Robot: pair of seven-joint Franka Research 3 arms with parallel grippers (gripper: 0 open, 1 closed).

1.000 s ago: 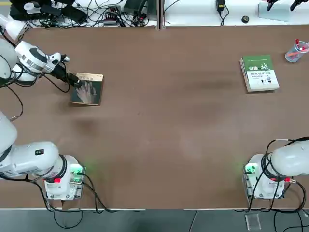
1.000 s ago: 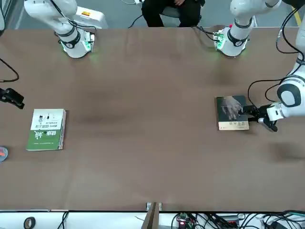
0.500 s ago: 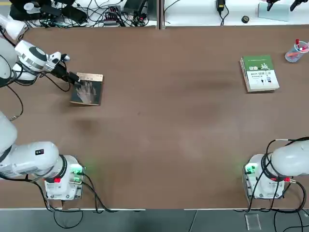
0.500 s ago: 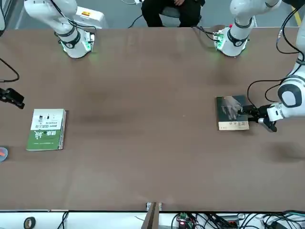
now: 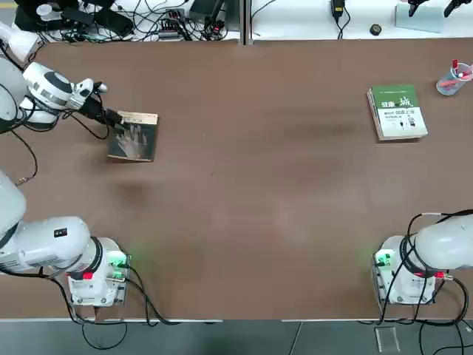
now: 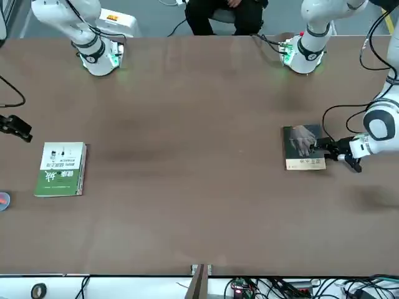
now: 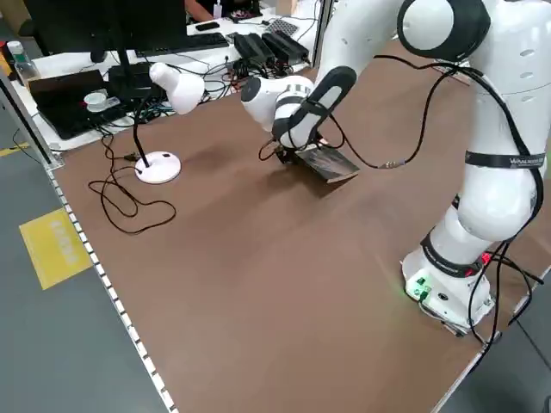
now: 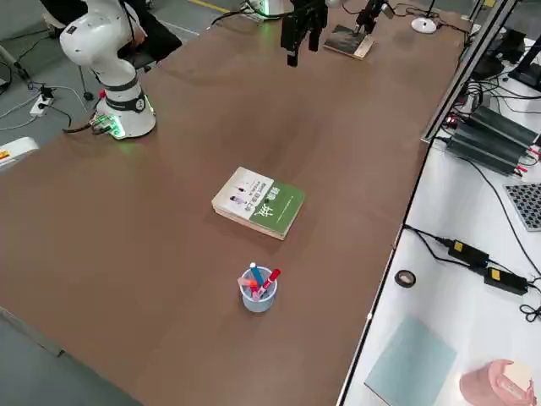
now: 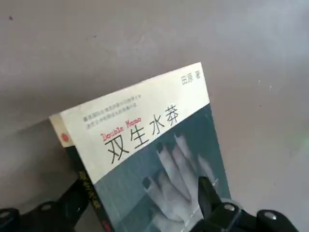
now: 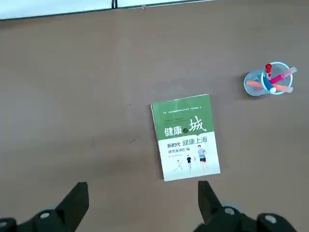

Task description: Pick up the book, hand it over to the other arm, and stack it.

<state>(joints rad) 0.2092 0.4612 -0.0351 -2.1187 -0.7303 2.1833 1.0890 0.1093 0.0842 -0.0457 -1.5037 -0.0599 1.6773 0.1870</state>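
Now at the pick-up step. My left pincer [image 5: 112, 118] is low over the table [image 5: 244, 185], reaching in sideways at the book [image 5: 134, 137]. Its two fingers [image 9: 208, 192] are spread wide, one on each side of the near end of the book, and as far as I can judge neither is pressing on it yet. From my wrist, the spine side sits at one finger and the cover with the pale hands at the other. That end of the book looks tipped up a little off the table, the far end resting down; whether a finger props it, I cannot tell.

My right pincer [image 10: 140, 212] hangs high and idle, fingers fully apart, with the green-and-white book [image 10: 185, 136] below it and a cup of pens [image 10: 269, 79] off to one side.

To do this step well:
- Slide further in so the fingers overlap more of the cover before squeezing; a bite on the very edge would let a thin paperback sag or twist.
- Keep the fingers square to the book's thickness, one under, one over.
- Close slowly, then lift only once the grip is firm.
- Leave the far half of the book bare, so my right pincer has room to take it at the handover.

Risk: pushing the book along the table instead of getting under it.
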